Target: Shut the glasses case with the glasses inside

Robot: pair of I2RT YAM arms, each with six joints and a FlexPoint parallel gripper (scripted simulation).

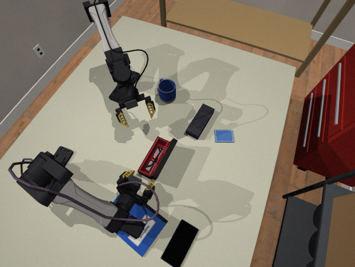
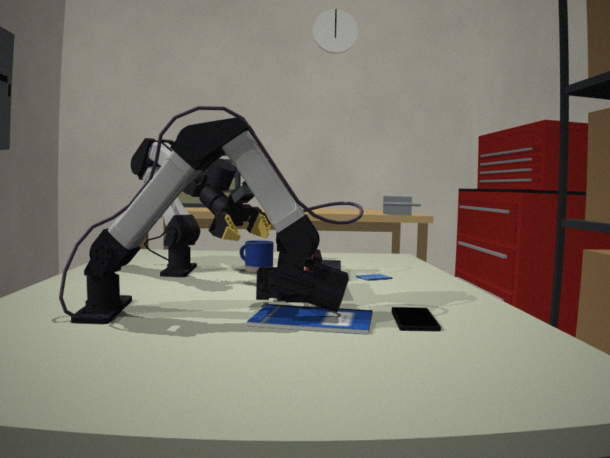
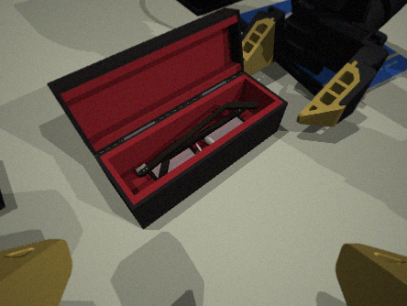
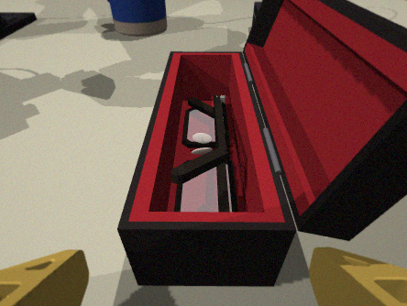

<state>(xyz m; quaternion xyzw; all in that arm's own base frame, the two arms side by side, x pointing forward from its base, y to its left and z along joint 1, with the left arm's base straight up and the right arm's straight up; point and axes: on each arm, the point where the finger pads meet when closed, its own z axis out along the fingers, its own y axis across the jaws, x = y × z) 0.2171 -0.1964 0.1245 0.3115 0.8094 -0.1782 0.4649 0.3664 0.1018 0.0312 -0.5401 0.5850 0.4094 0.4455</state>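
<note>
The black glasses case [image 1: 165, 158] [image 3: 210, 178] [image 4: 206, 256] stands on the table, its red-lined lid open and leaning back on the hinge side. Folded dark glasses [image 1: 156, 153] [image 3: 226, 130] [image 4: 199, 197] lie inside the base. My left gripper [image 1: 139, 121] [image 2: 247, 235] [image 3: 204, 254] is open and empty, raised off the case's far end, on the mug side. My right gripper [image 1: 140, 178] [image 4: 199, 260] is open and empty, low at the case's near end, its fingers apart from the case. In the exterior view the right arm hides nearly all of the case.
A blue notebook [image 1: 155, 229] [image 2: 295, 318] lies under the right arm, with a black phone [image 1: 180, 242] [image 2: 415, 318] beside it. A blue mug [image 1: 166, 91] [image 2: 258, 253] [image 4: 139, 11] stands near the left gripper. A dark box [image 1: 199, 120] and a blue card [image 1: 223, 136] [image 2: 373, 277] lie beyond the lid.
</note>
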